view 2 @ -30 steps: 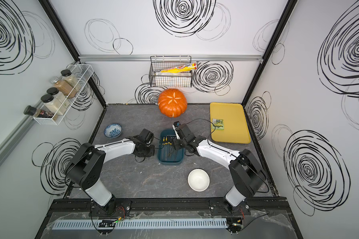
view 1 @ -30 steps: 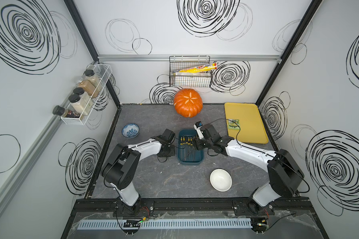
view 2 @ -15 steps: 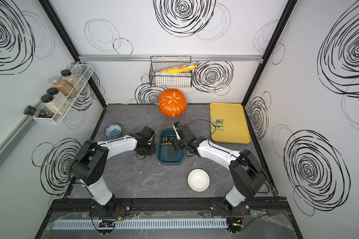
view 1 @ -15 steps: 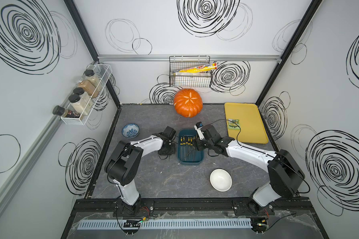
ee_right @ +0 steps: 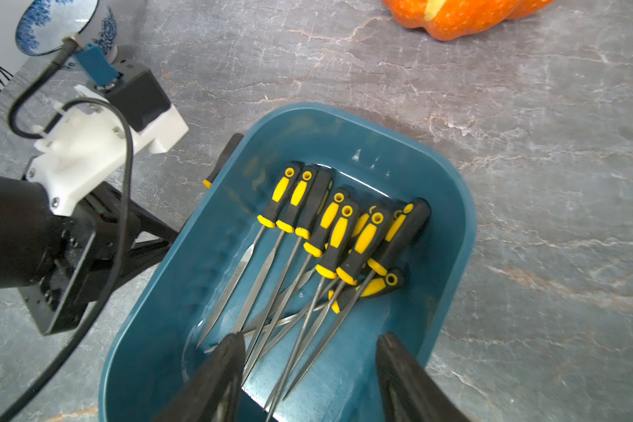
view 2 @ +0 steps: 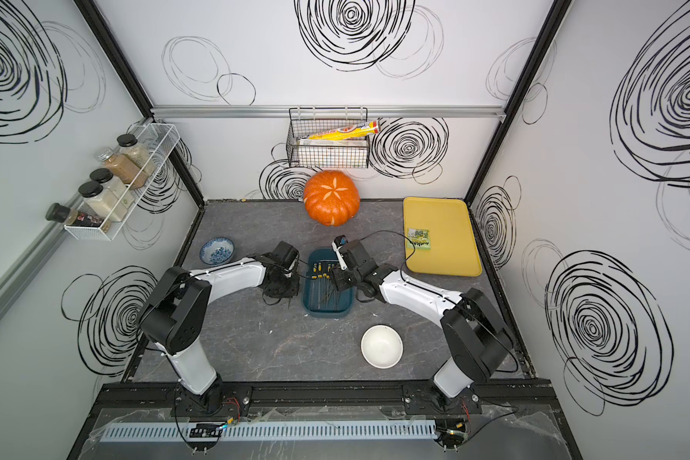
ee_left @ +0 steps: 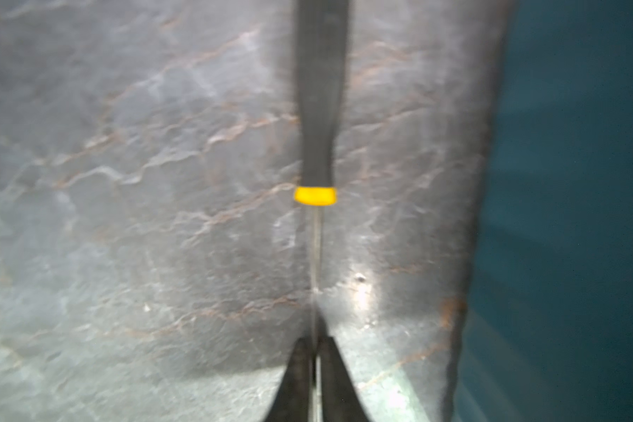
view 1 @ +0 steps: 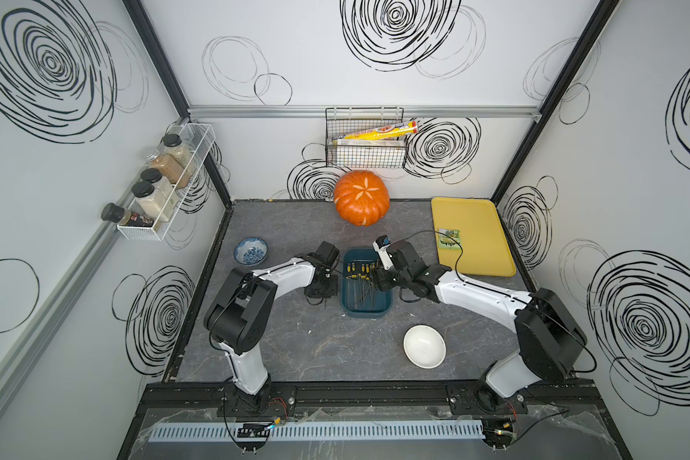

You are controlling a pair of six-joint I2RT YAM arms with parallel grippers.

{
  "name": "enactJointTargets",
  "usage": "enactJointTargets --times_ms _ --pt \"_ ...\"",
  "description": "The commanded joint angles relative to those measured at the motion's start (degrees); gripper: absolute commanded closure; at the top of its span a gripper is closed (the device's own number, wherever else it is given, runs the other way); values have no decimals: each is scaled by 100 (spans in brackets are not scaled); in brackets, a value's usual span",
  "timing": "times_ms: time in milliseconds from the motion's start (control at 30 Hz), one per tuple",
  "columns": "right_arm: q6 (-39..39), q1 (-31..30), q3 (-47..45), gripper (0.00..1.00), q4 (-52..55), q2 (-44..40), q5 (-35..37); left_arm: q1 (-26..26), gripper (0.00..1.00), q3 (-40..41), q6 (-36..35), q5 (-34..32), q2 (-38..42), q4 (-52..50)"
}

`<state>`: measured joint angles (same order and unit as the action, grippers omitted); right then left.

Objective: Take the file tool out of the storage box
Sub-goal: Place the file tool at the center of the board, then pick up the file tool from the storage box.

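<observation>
The storage box (view 1: 365,312), dark teal with low walls, sits mid-table in both top views and holds several black-and-yellow file tools (ee_right: 329,234). One file tool (ee_left: 320,91) lies on the table just outside the box's left wall (ee_left: 563,219). Its handle also shows beside the box (ee_right: 223,157) in the right wrist view. My left gripper (ee_left: 315,350) is low by that wall, with its jaws close together around the thin blade. My right gripper (ee_right: 313,365) hangs open over the box's right side, with blade tips between its fingers (ee_right: 231,365) and nothing gripped.
An orange pumpkin (view 1: 361,198) stands at the back. A yellow tray (view 1: 490,255) with a small packet (view 1: 449,238) lies at the back right. A white bowl (view 1: 424,345) sits front right and a blue patterned bowl (view 1: 250,251) at the left.
My left arm has shifted its pose a little while its gripper stays low beside the box. The right gripper has hardly moved.
</observation>
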<state>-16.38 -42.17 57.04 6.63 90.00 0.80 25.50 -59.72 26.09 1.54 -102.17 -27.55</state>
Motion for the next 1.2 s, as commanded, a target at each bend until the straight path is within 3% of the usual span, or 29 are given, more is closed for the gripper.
enactJointTargets --times_ms 0,100,267,500,700,900,1167 --pt "-65 16 217 43 -32 219 -116 -1 70 265 49 40 246 90" --pt "-156 22 467 52 174 487 -2 -27 64 464 118 61 676 363" --pt "-290 16 958 57 508 1120 205 -150 58 830 221 256 1332 898" --pt "-322 7 1776 64 919 1958 479 -264 63 1321 350 530 1721 1759" --pt "-370 -22 2177 70 1315 2376 901 -394 65 2150 732 1034 2587 3078" --pt "-402 -72 2408 69 1471 2629 1108 -427 65 2459 949 1616 3104 3655" --pt "-418 -105 2652 65 1560 2938 1082 -429 64 2764 1197 2134 3202 4199"
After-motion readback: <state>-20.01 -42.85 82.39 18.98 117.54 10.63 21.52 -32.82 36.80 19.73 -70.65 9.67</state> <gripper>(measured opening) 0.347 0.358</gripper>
